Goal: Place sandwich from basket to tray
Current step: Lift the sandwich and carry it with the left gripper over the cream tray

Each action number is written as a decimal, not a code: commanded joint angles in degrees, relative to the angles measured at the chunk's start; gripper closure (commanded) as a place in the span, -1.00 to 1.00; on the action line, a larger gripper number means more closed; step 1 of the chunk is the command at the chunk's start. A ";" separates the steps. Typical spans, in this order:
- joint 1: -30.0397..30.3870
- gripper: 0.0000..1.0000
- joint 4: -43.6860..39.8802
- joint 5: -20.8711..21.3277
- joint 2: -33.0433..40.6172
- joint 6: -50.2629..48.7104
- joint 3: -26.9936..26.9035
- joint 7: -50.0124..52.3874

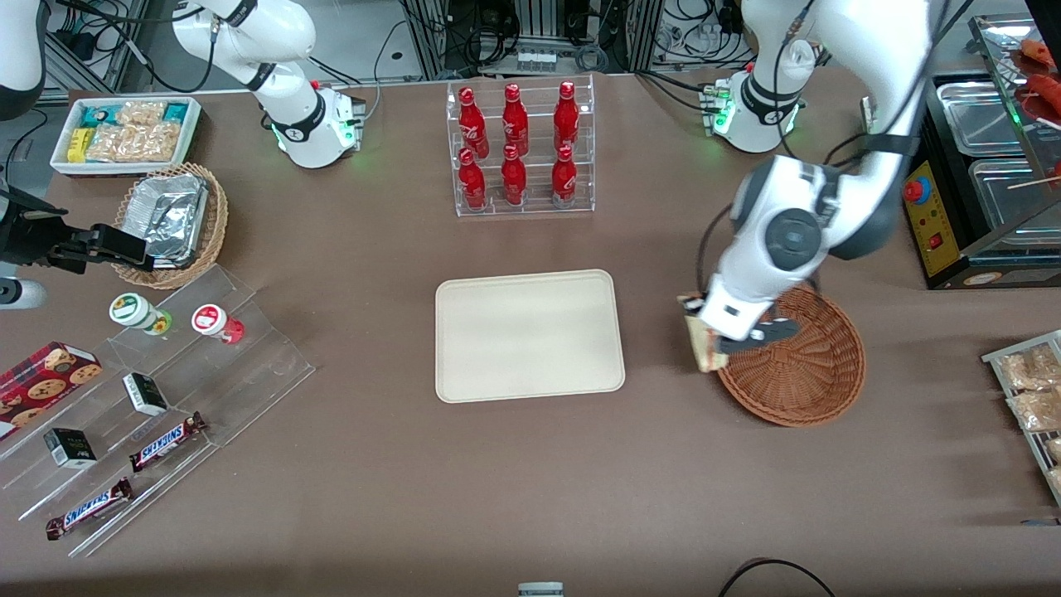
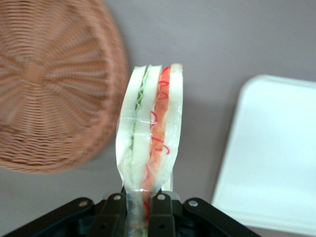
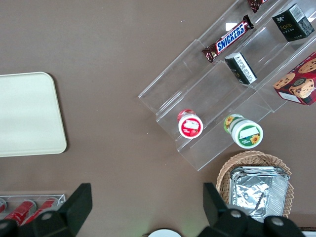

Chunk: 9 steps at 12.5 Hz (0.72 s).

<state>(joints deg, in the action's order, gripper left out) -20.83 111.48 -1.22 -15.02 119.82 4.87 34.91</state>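
1. The left arm's two-finger gripper (image 1: 719, 344) hung just over the rim of the round, shallow, reddish-brown woven wicker basket (image 1: 808, 377), at the edge nearest the tray.
2. Its black fingers (image 2: 114, 213) were clamped on one end of the clear-wrapped triangular sandwich of pale bread with red, white and green filling (image 2: 150, 131), which stood out from the jaws with its cut edge toward the wrist camera.
3. In the front view the sandwich (image 1: 706, 347) was in the air between the basket and the tray, clear of both.
4. The basket's visible interior (image 2: 44, 84) held nothing that could be seen.
5. The flat cream-beige rectangular tray with rounded corners and a low rim (image 1: 529, 334) lay bare near the middle of the brown table (image 1: 530, 489).
6. Farther from the front camera than the tray, a clear acrylic rack (image 1: 522, 149) held six red bottles in two tiers.
7. Toward the parked arm's end, a lighter tan wicker basket (image 1: 211, 228) held a crumpled foil container (image 1: 170, 215), and a white rectangular bin (image 1: 126, 133) held snack packets.
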 commanded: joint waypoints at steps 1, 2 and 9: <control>-5.43 1.00 -7.48 -0.01 -5.53 -1.87 -0.74 0.42; -7.28 1.00 -10.38 -0.27 -7.64 -2.74 -0.74 0.77; -17.57 1.00 -32.09 -0.53 -25.04 -7.05 -0.74 11.92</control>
<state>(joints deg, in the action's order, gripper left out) -36.39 87.30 -1.27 -34.84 115.32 4.89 44.61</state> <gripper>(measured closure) 0.846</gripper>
